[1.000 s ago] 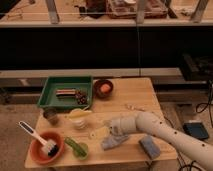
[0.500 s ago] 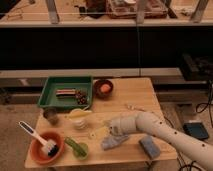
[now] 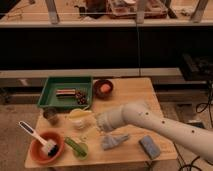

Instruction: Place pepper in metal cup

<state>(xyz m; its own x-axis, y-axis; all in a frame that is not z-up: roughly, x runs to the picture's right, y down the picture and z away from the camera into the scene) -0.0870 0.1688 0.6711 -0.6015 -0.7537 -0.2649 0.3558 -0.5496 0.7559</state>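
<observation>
The metal cup is short and grey-brown and stands at the table's left, just below the green tray. My gripper is at the end of the white arm, which reaches in from the right. It sits low over the table's middle, right of the pale yellow cup. A small pale yellow shape shows at the gripper's tip. I cannot tell whether it is something held. The gripper is well to the right of the metal cup.
A green tray with small items is at the back left, with a brown bowl beside it. An orange bowl with a brush is at the front left. Also at the front are a green cup with a dark green vegetable, a grey cloth and a blue sponge.
</observation>
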